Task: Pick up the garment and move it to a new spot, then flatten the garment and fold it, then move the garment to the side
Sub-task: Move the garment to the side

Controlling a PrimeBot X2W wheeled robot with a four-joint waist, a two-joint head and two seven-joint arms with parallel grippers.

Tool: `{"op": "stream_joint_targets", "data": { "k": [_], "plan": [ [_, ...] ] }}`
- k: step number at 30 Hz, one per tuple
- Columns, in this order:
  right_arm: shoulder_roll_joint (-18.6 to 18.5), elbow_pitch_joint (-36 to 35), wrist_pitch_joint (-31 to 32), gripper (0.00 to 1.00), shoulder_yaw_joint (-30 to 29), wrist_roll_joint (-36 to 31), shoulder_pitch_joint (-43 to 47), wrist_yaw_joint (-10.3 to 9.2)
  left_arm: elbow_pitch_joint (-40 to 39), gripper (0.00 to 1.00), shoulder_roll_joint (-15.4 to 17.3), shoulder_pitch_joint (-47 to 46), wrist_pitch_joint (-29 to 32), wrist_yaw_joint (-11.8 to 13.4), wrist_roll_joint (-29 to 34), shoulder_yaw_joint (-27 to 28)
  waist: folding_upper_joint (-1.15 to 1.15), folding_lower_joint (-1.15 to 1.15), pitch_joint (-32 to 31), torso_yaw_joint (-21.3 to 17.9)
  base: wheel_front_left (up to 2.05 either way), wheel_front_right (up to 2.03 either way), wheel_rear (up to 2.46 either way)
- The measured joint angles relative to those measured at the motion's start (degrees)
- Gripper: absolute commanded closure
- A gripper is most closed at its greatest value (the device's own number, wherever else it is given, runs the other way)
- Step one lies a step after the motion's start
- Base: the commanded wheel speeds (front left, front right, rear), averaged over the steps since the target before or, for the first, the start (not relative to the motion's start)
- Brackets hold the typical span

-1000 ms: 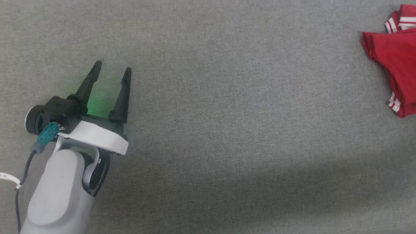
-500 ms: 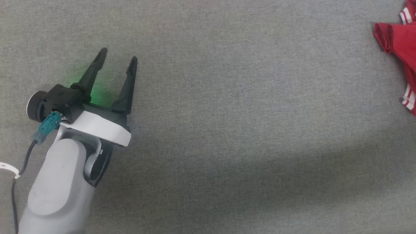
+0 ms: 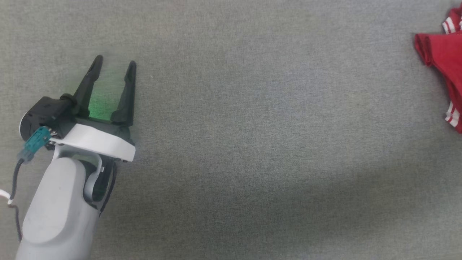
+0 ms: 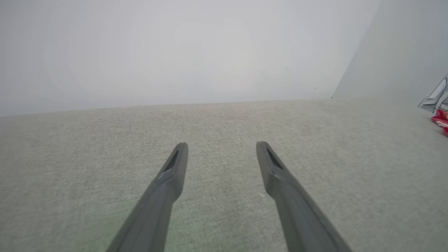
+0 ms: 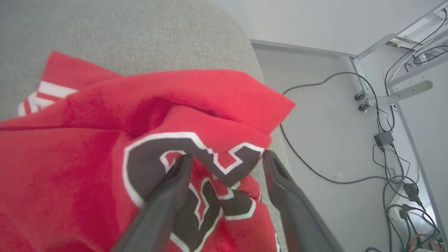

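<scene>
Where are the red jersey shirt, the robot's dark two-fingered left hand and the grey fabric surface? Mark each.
Red jersey shirt (image 5: 70, 175): right wrist view, plain red cloth beside the printed number.
Dark two-fingered left hand (image 3: 115, 60): head view, midway between its fingertips.
Grey fabric surface (image 3: 252, 126): head view, bare middle.

Even, soft light; a broad shadow dims the lower grey surface (image 3: 231, 90).

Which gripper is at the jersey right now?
The right gripper: its open fingers sit against the red jersey. The left gripper hovers over bare grey surface.
</scene>
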Motion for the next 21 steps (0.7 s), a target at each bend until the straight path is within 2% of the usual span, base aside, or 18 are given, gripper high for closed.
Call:
{"op": "stream_joint_targets", "data": {
  "k": [7, 15, 21],
  "plan": [
    [0.48, -1.51, -2.41, 0.0, 2.34, 2.22, 0.15, 0.0, 2.25, 0.0, 0.03, 2.41, 0.0, 0.0, -1.75, 1.15, 0.0, 0.0, -3.45, 0.18, 0.0, 0.0, 0.0],
    [2.64, -3.85, -5.55, 0.0, 4.87, 4.77, 2.53, 0.0, 2.7, 0.0, 0.1, 5.28, 0.0, 0.0, -2.86, 2.81, 0.0, 0.0, -7.99, 0.98, 0.0, 0.0, 0.0],
    [6.37, -6.02, -9.59, 0.0, 6.98, 6.71, 6.65, 0.0, 2.81, 0.0, -0.07, 9.12, 0.0, 0.0, -3.37, 5.47, 0.0, 0.0, -12.61, 2.06, 0.0, 0.0, 0.0]
  ]
}}
